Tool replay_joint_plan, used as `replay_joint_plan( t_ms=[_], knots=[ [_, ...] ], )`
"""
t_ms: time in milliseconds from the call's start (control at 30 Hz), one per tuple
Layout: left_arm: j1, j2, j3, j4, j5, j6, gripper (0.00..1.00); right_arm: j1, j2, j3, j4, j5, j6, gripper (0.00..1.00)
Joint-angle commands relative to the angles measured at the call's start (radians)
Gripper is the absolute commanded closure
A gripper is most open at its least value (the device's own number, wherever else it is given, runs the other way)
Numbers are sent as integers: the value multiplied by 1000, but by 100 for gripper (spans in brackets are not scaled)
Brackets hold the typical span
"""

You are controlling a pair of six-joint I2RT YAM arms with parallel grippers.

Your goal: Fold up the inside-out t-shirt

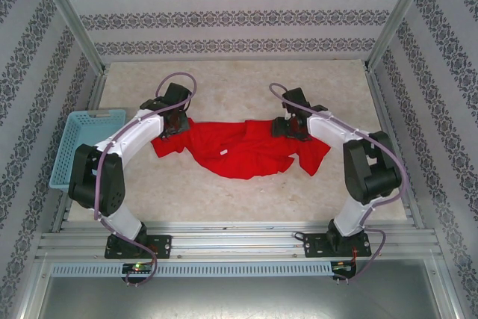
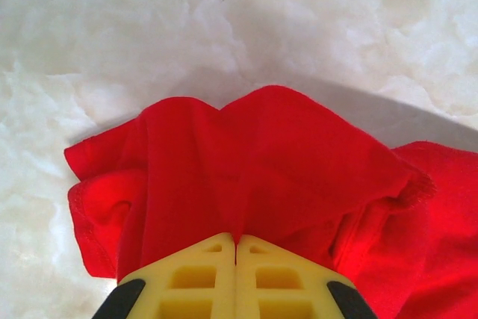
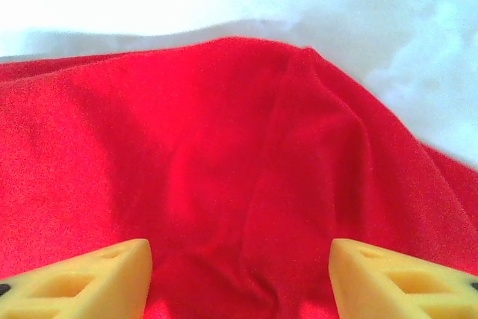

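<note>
The red inside-out t-shirt point(image 1: 239, 151) lies crumpled across the middle of the table, stretched between the two arms, with a small white tag showing on it. My left gripper point(image 1: 174, 123) is at the shirt's left end; in the left wrist view its yellow fingers point(image 2: 196, 278) are pressed together, shut on a pinch of red cloth point(image 2: 261, 169). My right gripper point(image 1: 290, 126) hovers at the shirt's right upper edge. Its yellow fingers point(image 3: 89, 278) stand wide apart over the red cloth point(image 3: 224, 169), which lies below them, not pinched.
A light blue mesh basket point(image 1: 81, 147) sits at the table's left edge, beside the left arm. The pale marble tabletop point(image 1: 239, 84) stretches bare behind the shirt. Patterned walls close in the left, right and back sides.
</note>
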Motion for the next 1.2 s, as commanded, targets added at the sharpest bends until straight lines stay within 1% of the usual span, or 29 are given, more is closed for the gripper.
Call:
replay_joint_plan(
  t_ms=[0, 33, 100, 167, 200, 300, 500, 567, 600, 633, 667, 733, 767, 833, 900, 1000, 1100, 1167],
  knots=[
    [11, -43, -17, 19, 14, 25, 100, 11, 37, 45, 1, -29, -4, 50],
    [12, -52, -19, 21, 14, 24, 100, 9, 32, 47, 3, -28, -6, 58],
    [12, -79, -25, 28, 12, 24, 100, 3, 10, 39, 15, -39, 1, 66],
    [12, -113, -36, 42, 8, 21, 100, -3, -10, 39, 9, -56, 9, 79],
    [11, -133, -41, 47, 7, 21, 100, -2, -27, 36, 2, -51, 12, 87],
    [11, -188, -56, 56, -9, 9, 100, -1, -92, 11, -6, -23, 24, 100],
    [12, -288, -79, 82, -13, 9, 100, -12, -304, -69, -2, 66, 52, 100],
    [11, -302, -80, 81, -16, 10, 100, -20, -342, -90, 7, 55, 64, 100],
    [11, -305, -81, 82, -12, 10, 100, -23, -343, -102, 19, 27, 70, 100],
    [11, -303, -83, 80, -10, 12, 100, -24, -332, -105, 26, -7, 69, 93],
    [12, -301, -85, 78, -6, 10, 100, -23, -309, -100, 21, -32, 66, 83],
    [11, -292, -96, 84, 4, 6, 100, -10, -249, -78, 10, -29, 72, 64],
    [11, -290, -101, 87, 9, 4, 100, -7, -221, -67, 10, -24, 77, 58],
    [12, -281, -108, 92, 25, 0, 100, -8, -154, -41, 14, -18, 89, 51],
    [11, -274, -112, 95, 36, -1, 100, -9, -81, 0, 5, -8, 90, 45],
    [11, -268, -118, 98, 45, 0, 100, -9, 7, 44, 2, -3, 92, 41],
    [11, -264, -123, 101, 47, 2, 100, -7, 84, 92, -8, -20, 98, 42],
    [11, -259, -126, 104, 48, 1, 100, -7, 123, 116, -10, -36, 101, 48]
  ],
)
